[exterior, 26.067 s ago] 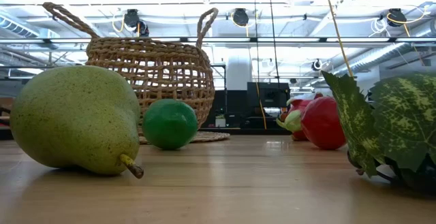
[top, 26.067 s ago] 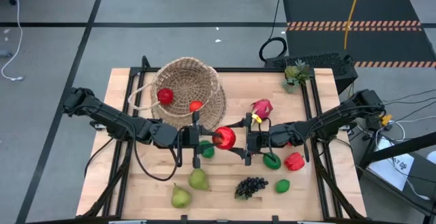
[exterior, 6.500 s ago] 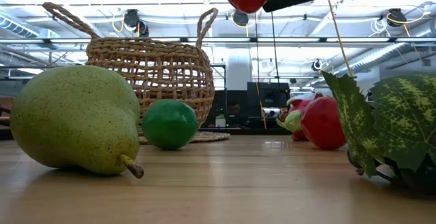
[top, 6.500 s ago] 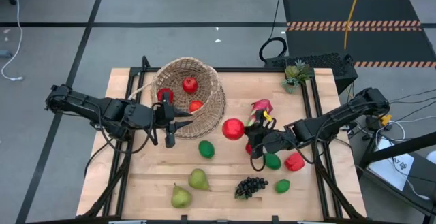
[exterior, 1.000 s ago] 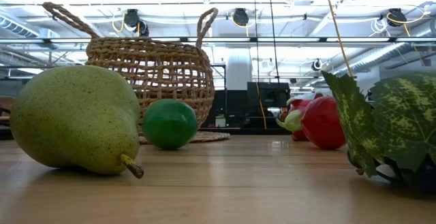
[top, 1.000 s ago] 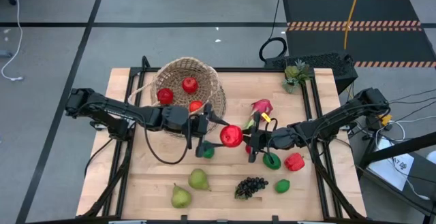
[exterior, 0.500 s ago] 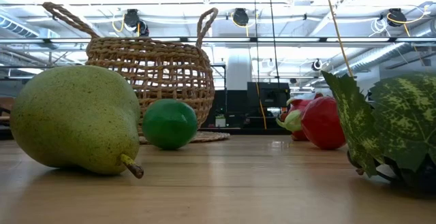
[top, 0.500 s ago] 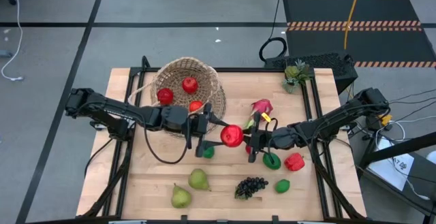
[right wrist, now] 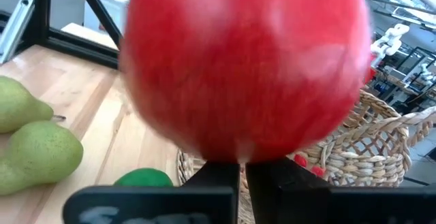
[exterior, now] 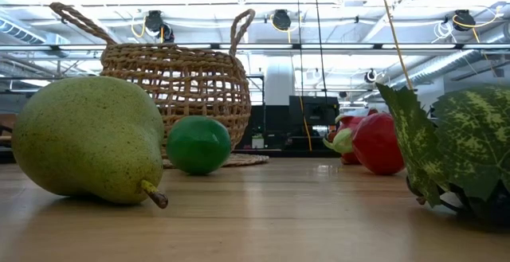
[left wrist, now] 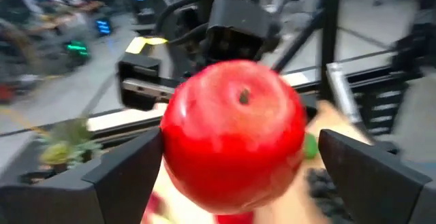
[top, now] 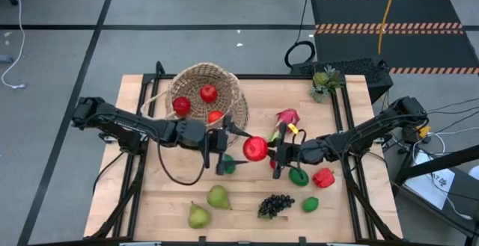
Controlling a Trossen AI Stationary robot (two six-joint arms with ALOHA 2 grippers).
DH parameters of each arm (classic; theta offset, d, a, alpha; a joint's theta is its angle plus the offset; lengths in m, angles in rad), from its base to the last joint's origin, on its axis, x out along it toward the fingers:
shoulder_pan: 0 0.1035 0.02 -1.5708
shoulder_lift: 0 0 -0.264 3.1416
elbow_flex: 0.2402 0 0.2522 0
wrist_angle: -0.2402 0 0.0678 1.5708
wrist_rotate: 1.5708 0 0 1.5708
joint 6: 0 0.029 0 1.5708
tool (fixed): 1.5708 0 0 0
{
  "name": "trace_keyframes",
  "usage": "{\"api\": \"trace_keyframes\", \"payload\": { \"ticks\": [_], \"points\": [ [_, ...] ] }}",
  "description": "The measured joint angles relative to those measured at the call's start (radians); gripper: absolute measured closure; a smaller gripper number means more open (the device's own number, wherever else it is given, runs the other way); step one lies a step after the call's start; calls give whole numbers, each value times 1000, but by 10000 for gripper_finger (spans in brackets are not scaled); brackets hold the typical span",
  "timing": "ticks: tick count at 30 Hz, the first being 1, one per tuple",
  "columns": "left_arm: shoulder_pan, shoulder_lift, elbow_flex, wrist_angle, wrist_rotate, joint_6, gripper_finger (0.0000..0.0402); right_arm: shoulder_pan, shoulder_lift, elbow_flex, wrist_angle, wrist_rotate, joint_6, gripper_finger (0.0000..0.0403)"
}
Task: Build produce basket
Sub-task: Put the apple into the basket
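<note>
Above the middle of the table (top: 150,201), the right gripper (top: 263,149) holds a red apple (top: 255,149) in the air, its fingers closed on the fruit. The left gripper (top: 230,150) faces it from the 9 o'clock side; its fingers (left wrist: 122,176) are spread wide on both sides of the apple, and no contact with it can be seen.

The basket (top: 206,100) lies toward 11 o'clock from the apple, with three red fruits (top: 209,93) inside it. A green lime (top: 227,167) is on the wood under the left gripper. Another lime (top: 299,176) is at 4 o'clock from the apple, just beside a red pepper (top: 323,177). The pink dragon fruit (top: 287,117) is at 1 o'clock. Two pears (top: 218,197) are at 7 o'clock, near the front edge; the dark grape bunch (top: 276,204) is at 5 o'clock and a third lime (top: 310,203) is just beside it.
</note>
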Motion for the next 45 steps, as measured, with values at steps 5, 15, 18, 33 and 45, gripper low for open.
{"api": "trace_keyframes", "payload": {
  "ticks": [5, 15, 18, 33, 45],
  "points": [
    [-7, 47, 1, 56, -90, 54, 3, -1, 0, 0, 20, 6, 19, 398],
    [-10, 44, -2, 78, -87, 91, 5, -1, -1, 2, 29, 4, 19, 398],
    [-10, 44, -2, 80, -87, 100, 5, -1, -1, 2, 27, 4, 19, 398],
    [-9, 44, -2, 88, -61, 122, 56, 0, -1, 2, 36, 1, 8, 398],
    [-10, 43, -2, 86, -47, 119, 49, 29, -12, 2, 54, 20, 22, 234]
  ]
}}
